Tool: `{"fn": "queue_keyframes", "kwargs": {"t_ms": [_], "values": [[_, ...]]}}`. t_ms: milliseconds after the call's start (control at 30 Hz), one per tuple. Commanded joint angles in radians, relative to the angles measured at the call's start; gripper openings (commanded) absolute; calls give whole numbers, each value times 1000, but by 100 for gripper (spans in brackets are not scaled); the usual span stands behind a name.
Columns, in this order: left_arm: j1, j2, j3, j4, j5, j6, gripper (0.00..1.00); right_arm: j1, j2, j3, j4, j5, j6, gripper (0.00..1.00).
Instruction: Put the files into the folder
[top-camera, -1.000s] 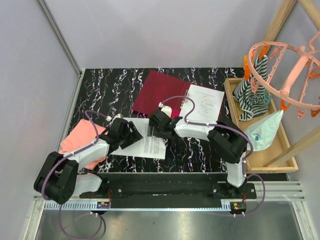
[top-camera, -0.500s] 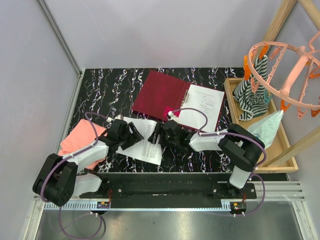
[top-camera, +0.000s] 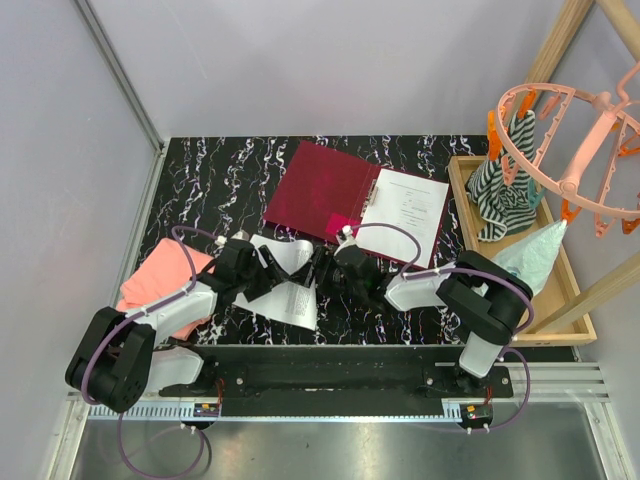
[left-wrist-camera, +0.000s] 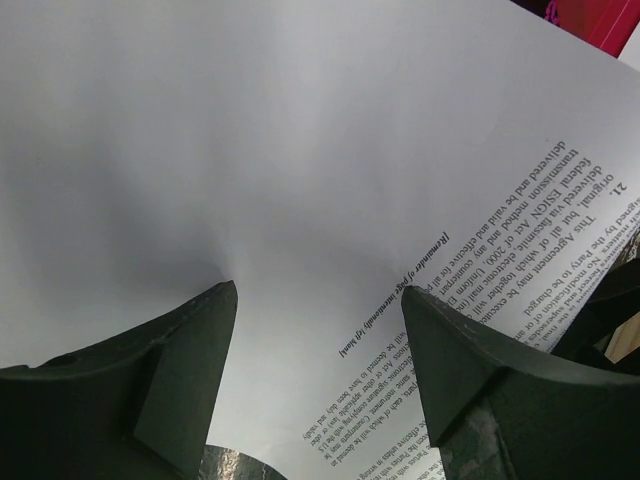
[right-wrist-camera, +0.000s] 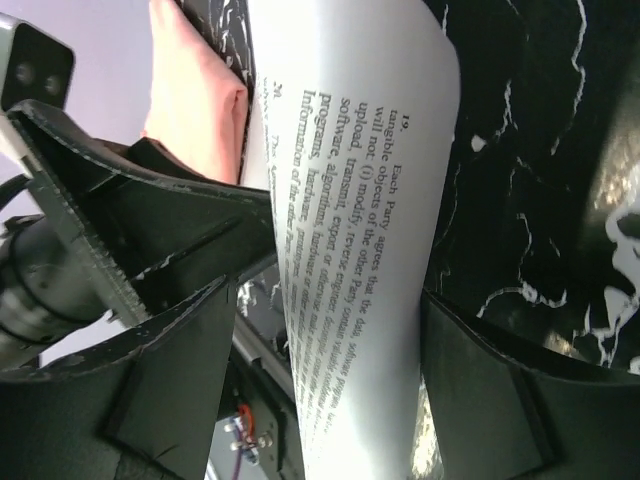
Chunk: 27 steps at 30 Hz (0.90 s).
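looking at this, the loose sheet (top-camera: 292, 290) sits bowed up between the two hands. it runs through the gap of the right gripper (right-wrist-camera: 328, 295) and spreads just ahead of the left gripper (left-wrist-camera: 318, 300). both sets of jaws stand wide, nothing pinched. paper like this is feather-light, floppy and slick on the table (top-camera: 200, 170), so i'd guess it buckles or slides rather than lifts. best bet imo is pinching the raised edge by the fingertips, not the flat middle. the folder (top-camera: 320, 185) lies open beyond both hands, another sheet (top-camera: 405, 210) already inside it.
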<state>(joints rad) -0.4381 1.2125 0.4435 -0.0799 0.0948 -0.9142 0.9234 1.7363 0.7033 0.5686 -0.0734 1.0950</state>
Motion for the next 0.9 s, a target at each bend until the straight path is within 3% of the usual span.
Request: {"fn": "queue_keyframes", "kwargs": {"t_ms": [0,333,433,567,633,867], "values": [[-4,13,-20,-70,39,6,75,9,-78,-53,83,20,98,79],[-4,50,-14,-24,80,-17,75,11,-32,-116,181,-22,296,78],[-4,50,-17,-20,83,-20,75,12,2,-166,292,-19,359,74],[-4,53,-20,-9,92,-23,75,11,14,-176,294,-14,368,68],[-4,59,-17,-6,95,-18,75,12,-1,-173,249,7,350,58],[-4,-33,11,-44,79,78,82,6,-76,-39,-218,69,84,50]]}}
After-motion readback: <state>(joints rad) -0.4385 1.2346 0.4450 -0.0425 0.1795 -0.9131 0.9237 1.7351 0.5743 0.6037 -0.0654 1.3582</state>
